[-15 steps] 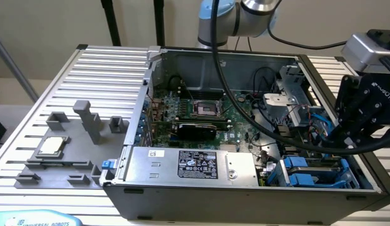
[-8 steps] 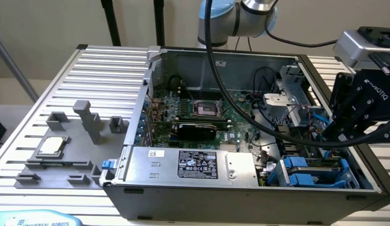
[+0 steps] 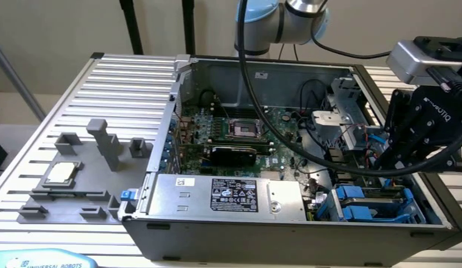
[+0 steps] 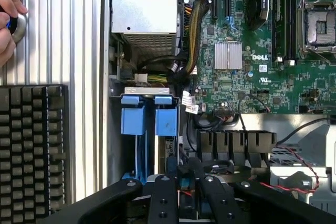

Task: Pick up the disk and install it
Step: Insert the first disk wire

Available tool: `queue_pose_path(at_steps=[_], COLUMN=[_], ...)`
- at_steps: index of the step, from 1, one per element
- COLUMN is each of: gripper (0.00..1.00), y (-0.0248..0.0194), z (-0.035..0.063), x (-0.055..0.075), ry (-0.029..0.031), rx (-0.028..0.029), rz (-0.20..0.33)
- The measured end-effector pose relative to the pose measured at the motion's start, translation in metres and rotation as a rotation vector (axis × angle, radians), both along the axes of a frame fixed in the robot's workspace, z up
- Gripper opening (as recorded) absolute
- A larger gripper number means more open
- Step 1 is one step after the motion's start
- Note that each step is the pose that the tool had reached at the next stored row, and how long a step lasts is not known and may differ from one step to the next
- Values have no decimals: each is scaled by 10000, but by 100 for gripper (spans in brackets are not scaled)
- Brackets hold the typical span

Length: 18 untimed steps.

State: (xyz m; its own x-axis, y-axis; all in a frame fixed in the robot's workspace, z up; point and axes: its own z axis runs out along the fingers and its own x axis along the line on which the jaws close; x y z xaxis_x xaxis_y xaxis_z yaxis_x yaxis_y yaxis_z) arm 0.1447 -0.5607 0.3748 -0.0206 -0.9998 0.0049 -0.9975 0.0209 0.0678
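At the exterior view's right, above the drive bay [image 3: 418, 207], the hand [image 3: 381, 162] is pressed in on what looks like the disk [image 4: 182, 187], a blue-edged sliver between its fingers [image 4: 163, 198]. The disk is probably dense, rigid and shock-sensitive, and best pinched across the plastic carrier's sides rather than the label. Legible writing: ROBOTIQ on the hand, DELL on the motherboard [image 4: 261, 57], and UNIVERSAL ROBOTS on a pale-blue plate [image 3: 45, 261] at lower left.
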Motion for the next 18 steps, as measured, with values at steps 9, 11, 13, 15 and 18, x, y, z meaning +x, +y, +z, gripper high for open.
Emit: queue_pose_path(at_steps=[9,11,13,15,18], gripper=[24,24,24,24,24], y=[24,26,28,28,28], z=[-26,-35,-43,-49,-53], x=[-2,-1,-1,-1,2], ry=[1,0,1,0,0], rx=[-49,-51,-54,-53,-53], rz=[-2,-2,-2,-2,-2])
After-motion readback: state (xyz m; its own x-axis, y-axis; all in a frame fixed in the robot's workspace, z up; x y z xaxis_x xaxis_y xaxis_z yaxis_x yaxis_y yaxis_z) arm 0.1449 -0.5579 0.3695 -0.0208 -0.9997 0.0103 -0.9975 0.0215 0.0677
